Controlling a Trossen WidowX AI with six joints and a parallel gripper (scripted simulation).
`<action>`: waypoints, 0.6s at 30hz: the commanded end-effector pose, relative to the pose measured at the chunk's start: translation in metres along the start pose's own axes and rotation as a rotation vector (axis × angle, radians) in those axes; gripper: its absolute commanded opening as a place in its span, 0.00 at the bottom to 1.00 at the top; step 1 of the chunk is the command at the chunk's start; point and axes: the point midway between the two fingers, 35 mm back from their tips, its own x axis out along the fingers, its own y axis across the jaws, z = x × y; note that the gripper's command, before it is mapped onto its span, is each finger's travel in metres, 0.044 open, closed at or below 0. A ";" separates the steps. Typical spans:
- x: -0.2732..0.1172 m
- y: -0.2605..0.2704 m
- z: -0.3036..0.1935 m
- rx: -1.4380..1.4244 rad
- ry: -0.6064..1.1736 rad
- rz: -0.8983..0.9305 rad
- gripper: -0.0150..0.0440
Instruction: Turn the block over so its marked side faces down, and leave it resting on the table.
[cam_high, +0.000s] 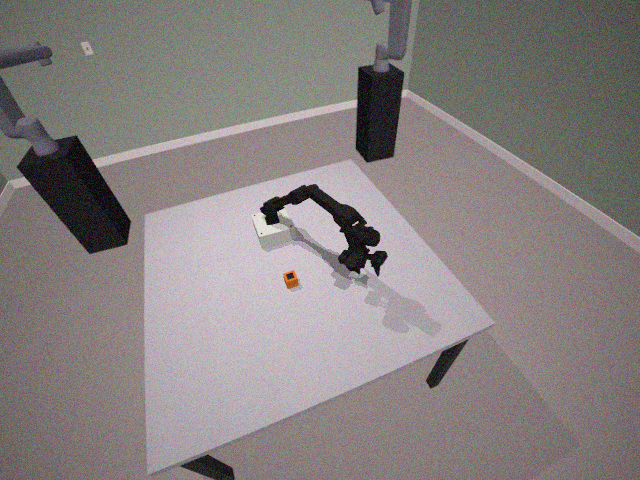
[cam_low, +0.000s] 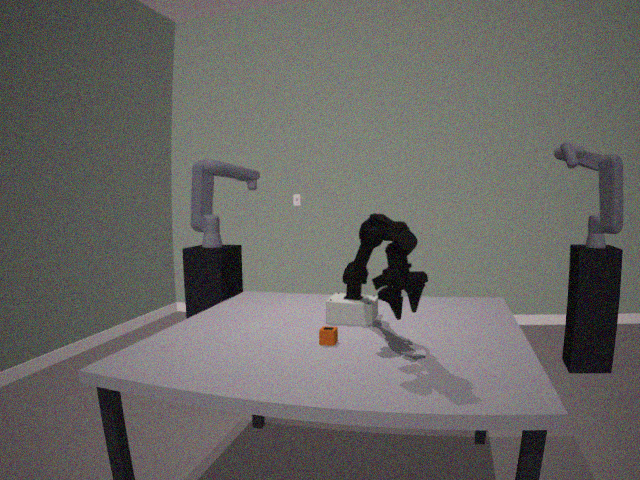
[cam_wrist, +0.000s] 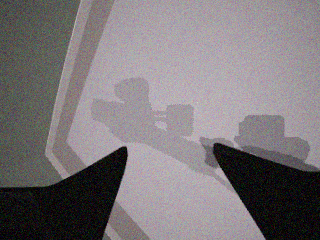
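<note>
A small orange block (cam_high: 291, 281) (cam_low: 328, 337) rests on the table (cam_high: 217, 361) (cam_low: 232, 361). Its dark marked side faces up, seen as a black square on top in the top and exterior views. My gripper (cam_high: 369, 273) (cam_low: 406, 315) (cam_wrist: 171, 149) is open and empty. It hangs above the table, fingers pointing down, to the right of the block in the top and exterior views. The block is not seen in the wrist view; only table and shadows show between and beyond the fingertips.
The arm's white base box (cam_high: 276, 237) (cam_low: 347, 313) stands on the table behind the block. The arm's shadow falls across the table at the right. Two grey arms on black pedestals (cam_high: 378, 113) (cam_low: 591, 310) stand off the table.
</note>
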 end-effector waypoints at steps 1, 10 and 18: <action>0.000 -0.002 0.002 -0.008 -0.001 -0.004 0.98; -0.032 -0.104 0.079 -0.385 0.008 -0.207 1.00; -0.063 -0.196 0.108 -0.657 0.112 -0.336 1.00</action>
